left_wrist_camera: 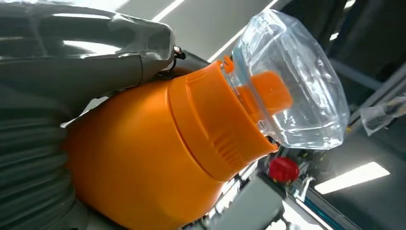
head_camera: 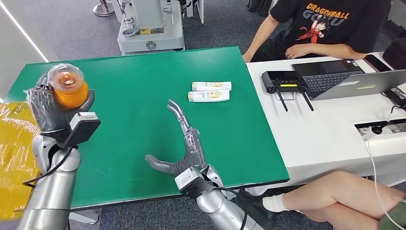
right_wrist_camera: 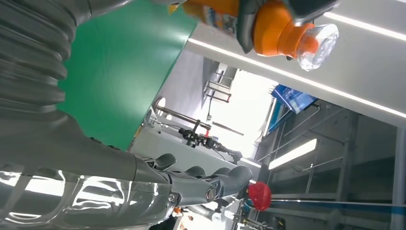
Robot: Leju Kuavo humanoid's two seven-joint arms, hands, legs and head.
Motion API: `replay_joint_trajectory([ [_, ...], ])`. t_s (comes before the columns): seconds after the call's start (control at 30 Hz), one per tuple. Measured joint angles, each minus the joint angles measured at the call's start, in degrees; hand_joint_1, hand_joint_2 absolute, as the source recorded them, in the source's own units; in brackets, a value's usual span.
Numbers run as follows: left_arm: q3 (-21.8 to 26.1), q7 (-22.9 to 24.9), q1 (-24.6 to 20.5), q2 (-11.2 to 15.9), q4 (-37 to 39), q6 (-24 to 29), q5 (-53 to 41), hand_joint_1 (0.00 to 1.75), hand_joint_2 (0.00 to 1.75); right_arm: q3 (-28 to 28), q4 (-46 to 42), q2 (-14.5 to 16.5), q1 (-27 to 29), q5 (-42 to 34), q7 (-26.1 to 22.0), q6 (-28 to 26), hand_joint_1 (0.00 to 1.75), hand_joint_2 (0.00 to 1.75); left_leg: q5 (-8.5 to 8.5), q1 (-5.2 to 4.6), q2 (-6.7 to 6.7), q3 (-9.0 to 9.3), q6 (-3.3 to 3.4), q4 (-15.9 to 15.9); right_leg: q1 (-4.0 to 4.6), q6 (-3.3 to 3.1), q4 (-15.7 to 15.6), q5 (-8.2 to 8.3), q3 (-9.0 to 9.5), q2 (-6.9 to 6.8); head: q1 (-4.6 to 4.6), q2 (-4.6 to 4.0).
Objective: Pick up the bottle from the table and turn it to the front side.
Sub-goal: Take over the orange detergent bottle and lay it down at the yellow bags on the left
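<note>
My left hand (head_camera: 50, 110) holds an orange bottle (head_camera: 70, 91) upright above the left end of the green table (head_camera: 129, 81); a clear domed cap (head_camera: 65, 75) tops it. The left wrist view shows the orange bottle (left_wrist_camera: 158, 153) close up with its clear cap (left_wrist_camera: 292, 81), my left hand (left_wrist_camera: 72, 62) wrapped around the body. My right hand (head_camera: 184, 148) hovers over the table's near middle, fingers stretched apart and holding nothing. In the right wrist view the right hand (right_wrist_camera: 191, 179) is spread, and the bottle (right_wrist_camera: 273, 24) appears in the distance.
Two white tubes (head_camera: 210, 91) lie side by side toward the table's far right. A person (head_camera: 325, 28) sits at the white desk (head_camera: 325, 139) to the right, with a laptop (head_camera: 354, 79) and a black device (head_camera: 282, 81). Yellow plastic (head_camera: 12, 148) lies at the left edge. A machine base (head_camera: 151, 28) stands behind the table.
</note>
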Motion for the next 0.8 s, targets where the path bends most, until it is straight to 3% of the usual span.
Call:
replay_joint_trajectory([
  [0.27, -0.1, 2.16, -2.15, 6.55, 6.76, 3.03, -21.28, 1.75, 1.75, -0.08, -3.15, -0.26, 2.96, 0.0, 0.75, -0.22, 0.0, 1.75, -0.01, 0.01, 0.04, -0.01, -0.01, -0.01, 0.0, -0.03, -0.01, -0.02, -0.03, 0.05, 0.02, 0.0],
  [0.43, -0.82, 2.54, -2.42, 7.94, 9.41, 2.36, -22.75, 1.75, 1.75, -0.1, -4.43, -0.45, 3.98, 0.09, 0.85, -0.21, 0.0, 1.75, -0.01, 0.0, 0.03, -0.01, -0.01, -0.01, -0.01, -0.02, -0.04, -0.01, -0.01, 0.04, 0.02, 0.0],
  [0.8, -5.28, 0.1, -2.82, 10.81, 15.27, -8.54, -19.53, 1.75, 1.75, -1.1, -7.45, -1.07, 6.62, 1.16, 1.39, 0.43, 0.0, 1.75, -0.02, 0.0, 0.07, -0.01, -0.03, -0.01, -0.01, -0.02, -0.05, -0.01, -0.02, 0.07, 0.02, 0.0],
])
